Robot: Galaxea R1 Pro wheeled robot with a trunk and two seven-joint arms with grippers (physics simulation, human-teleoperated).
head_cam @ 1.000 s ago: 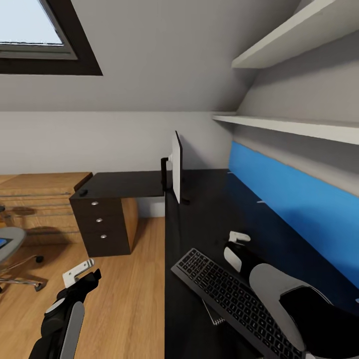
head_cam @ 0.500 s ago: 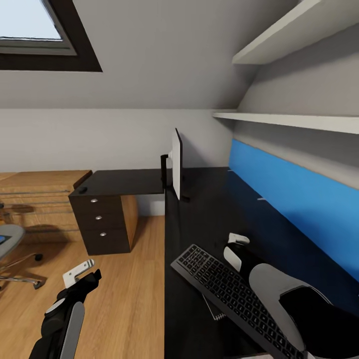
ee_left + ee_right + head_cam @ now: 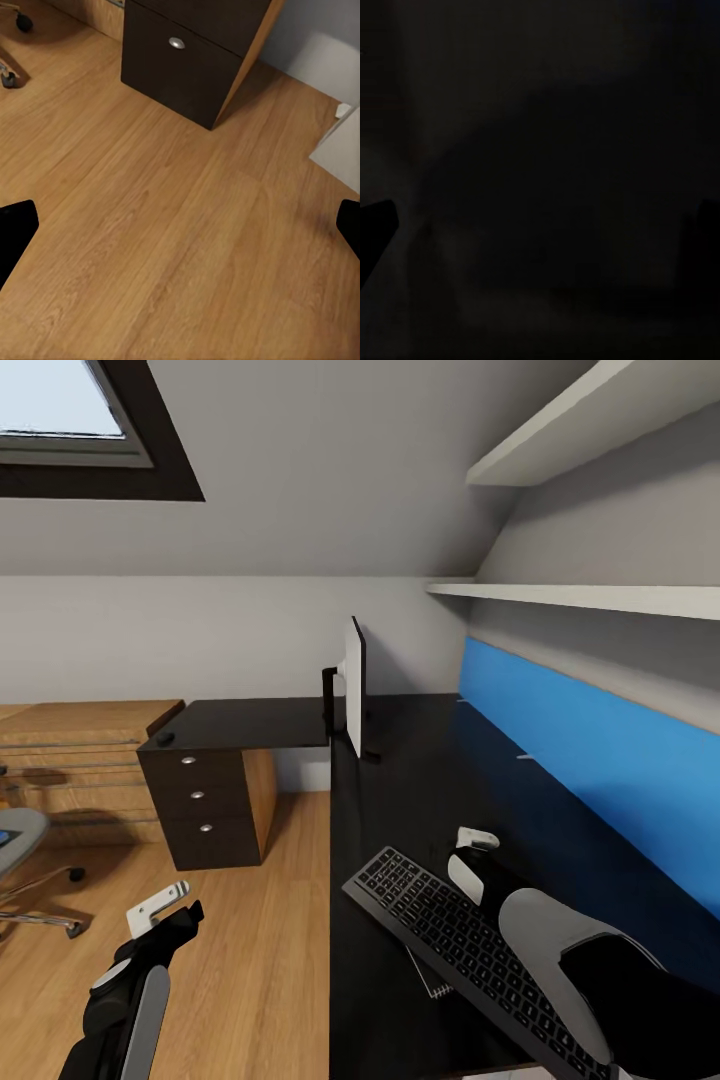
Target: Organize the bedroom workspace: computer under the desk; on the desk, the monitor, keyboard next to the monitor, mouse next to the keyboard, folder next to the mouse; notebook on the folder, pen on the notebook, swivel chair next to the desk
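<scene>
Two arms sit low: the left gripper [image 3: 180, 217], jaws spread, over bare floor; the right gripper [image 3: 478, 842], jaws unreadable, beside the keyboard [image 3: 470, 945] on the tabletop [image 3: 420, 790]. Monitor [image 3: 354, 690] beyond. Only the view crept; nothing placed.

One monitor [image 3: 354, 690], one keyboard [image 3: 455, 940], one notebook [image 3: 432, 982], one mouse [image 3: 166, 740], one desk [image 3: 430, 780], three drawers [image 3: 205, 800], two wall shelves [image 3: 590, 600]
</scene>
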